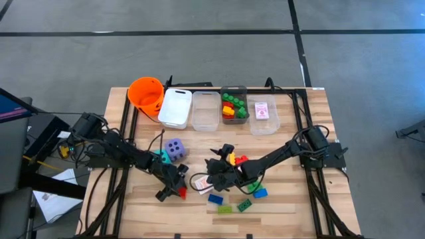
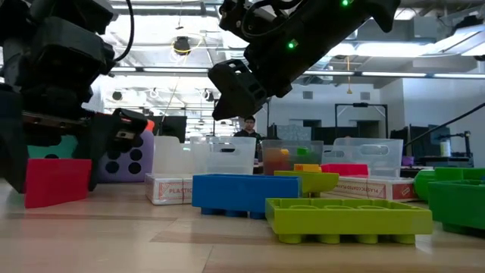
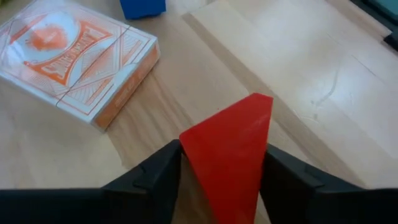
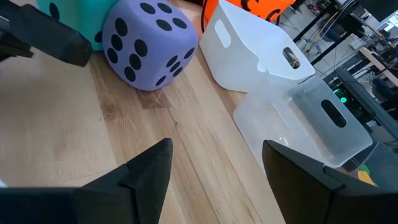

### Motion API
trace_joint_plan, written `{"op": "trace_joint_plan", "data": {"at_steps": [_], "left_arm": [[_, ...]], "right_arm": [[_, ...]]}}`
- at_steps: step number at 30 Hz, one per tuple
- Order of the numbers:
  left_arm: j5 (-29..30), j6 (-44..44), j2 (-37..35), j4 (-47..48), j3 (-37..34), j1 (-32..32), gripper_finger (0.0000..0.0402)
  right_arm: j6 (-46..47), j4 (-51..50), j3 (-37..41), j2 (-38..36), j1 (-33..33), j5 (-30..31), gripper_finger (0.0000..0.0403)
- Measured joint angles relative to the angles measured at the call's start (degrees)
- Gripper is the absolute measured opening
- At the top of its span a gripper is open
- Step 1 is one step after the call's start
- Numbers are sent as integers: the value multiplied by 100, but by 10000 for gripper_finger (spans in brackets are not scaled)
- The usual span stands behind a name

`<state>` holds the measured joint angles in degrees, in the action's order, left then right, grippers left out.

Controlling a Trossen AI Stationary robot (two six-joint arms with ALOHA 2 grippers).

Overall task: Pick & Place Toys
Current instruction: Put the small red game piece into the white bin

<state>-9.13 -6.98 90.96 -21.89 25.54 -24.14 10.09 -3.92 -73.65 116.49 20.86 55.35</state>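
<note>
Wooden table (image 1: 292, 199) in a big workshop, with a row of containers along the far edge: an orange bucket (image 1: 146, 93), a white bin (image 1: 176, 107), an empty-looking clear bin (image 1: 205, 110), a clear bin (image 1: 234, 104) of green, yellow and red bricks, and a last bin (image 1: 263, 115) with a deck of cards inside. The left claw (image 1: 174, 189) is clamped on the red wedge (image 3: 233, 149), with another card deck (image 3: 78, 56) just ahead of it. The right claw (image 4: 214, 171) hangs above the table with its fingers apart, nothing between them, purple die (image 4: 146, 40) in front. Loose blue and green bricks lie near it.
</note>
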Motion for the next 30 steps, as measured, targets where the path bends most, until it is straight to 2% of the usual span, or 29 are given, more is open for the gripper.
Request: {"op": "trace_joint_plan", "data": {"at_steps": [4,7,12,18,25,30], "left_arm": [[-2,2,0,-314,-2,-4,143],[2,-4,-2,-582,-2,0,136],[17,-21,-36,-921,-2,13,147],[439,-314,-468,-995,-4,13,136],[1462,-638,-1774,-838,-4,15,143],[2912,-1211,-3006,-682,-4,15,139]], "right_arm": [[0,2,0,-2,0,2,245],[0,2,0,-2,0,1,245],[2,2,0,-4,0,2,245],[194,-8,0,-4,-2,72,245],[195,-11,0,-4,-4,169,245],[197,-11,0,-4,-2,170,245]]}}
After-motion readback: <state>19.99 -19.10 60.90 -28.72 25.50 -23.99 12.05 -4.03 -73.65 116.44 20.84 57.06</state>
